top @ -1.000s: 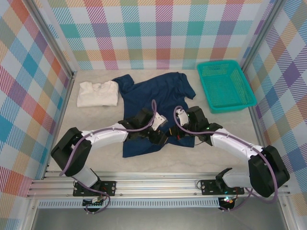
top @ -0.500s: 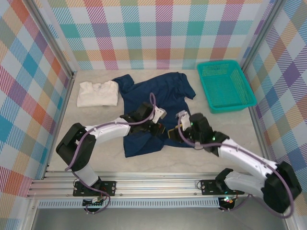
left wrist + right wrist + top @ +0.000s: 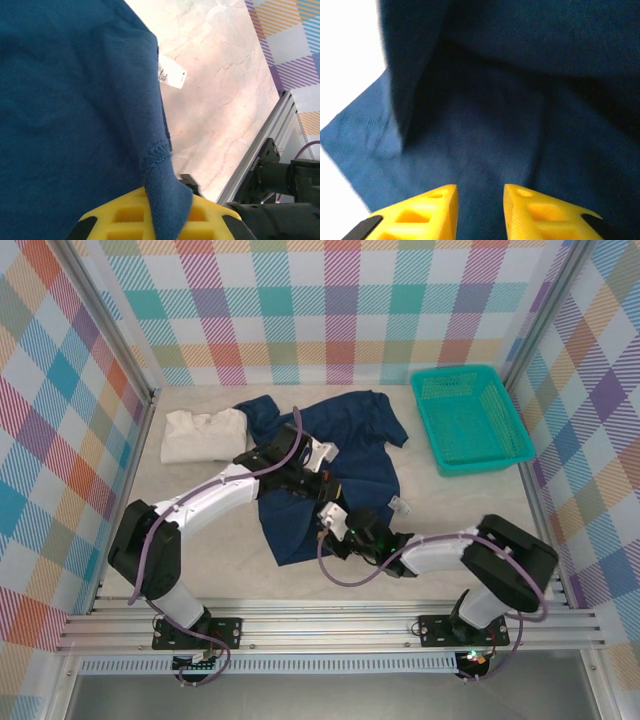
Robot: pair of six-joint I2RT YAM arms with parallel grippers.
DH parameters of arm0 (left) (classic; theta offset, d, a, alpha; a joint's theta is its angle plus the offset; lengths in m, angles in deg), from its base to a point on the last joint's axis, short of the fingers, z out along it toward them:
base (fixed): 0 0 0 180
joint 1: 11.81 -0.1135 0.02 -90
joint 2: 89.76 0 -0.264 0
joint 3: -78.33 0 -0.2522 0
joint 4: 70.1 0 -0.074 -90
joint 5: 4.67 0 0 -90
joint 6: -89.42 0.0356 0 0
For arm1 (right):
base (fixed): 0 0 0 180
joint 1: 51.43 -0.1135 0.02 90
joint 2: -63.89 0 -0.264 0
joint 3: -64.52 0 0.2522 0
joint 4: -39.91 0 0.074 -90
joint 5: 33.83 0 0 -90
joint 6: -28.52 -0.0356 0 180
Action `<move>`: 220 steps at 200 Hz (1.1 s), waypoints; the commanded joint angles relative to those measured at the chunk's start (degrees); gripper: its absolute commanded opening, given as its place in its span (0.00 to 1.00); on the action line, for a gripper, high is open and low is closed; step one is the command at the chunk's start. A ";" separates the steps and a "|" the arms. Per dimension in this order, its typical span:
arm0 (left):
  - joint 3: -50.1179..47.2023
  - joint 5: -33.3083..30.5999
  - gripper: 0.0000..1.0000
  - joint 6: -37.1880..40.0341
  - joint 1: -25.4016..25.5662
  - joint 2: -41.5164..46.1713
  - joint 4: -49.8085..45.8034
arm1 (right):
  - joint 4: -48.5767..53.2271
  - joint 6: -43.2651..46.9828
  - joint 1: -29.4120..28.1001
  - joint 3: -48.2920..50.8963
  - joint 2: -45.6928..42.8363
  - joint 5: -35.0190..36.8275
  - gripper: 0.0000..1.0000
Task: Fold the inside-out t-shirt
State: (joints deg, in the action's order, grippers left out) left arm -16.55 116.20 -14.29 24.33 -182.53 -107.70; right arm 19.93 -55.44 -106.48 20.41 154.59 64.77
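The left gripper [image 3: 162, 205] has its fingers pressed together on a fold of the navy t-shirt [image 3: 345, 435]. In the left wrist view the cloth drapes over the yellow finger [image 3: 125, 215] and its stitched hem bunches right at the pinch.

The right gripper [image 3: 480, 197] has its two yellow fingers [image 3: 437, 207] standing a narrow gap apart. Nothing is between them, and they point down at a flat layer of the same shirt. Whether the tips touch the cloth cannot be told.

From above, the t-shirt lies in the middle of the table [image 3: 200, 540]. Its near part is pulled up into a ridge under the left arm, and the right arm reaches in low from the near right side to the shirt's near edge. A small white label [image 3: 171, 76] sticks out from the shirt's edge over the bare table.

A folded white shirt [image 3: 203, 435] sits at the far left, just beside the navy sleeve. A teal basket [image 3: 470, 418] stands at the far right, apart from the cloth.

In all there are two shirts, one basket, one label and two arms.
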 commanded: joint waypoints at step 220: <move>5.95 3.63 0.00 -1.05 -0.27 15.38 -0.51 | 16.49 -15.44 11.71 -29.14 20.49 10.47 0.35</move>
State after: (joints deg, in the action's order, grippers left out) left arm -11.20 117.45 -13.57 23.67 -170.18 -111.59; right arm 30.47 -68.22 -95.53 -4.29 172.45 75.24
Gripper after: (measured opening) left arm 0.054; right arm 0.341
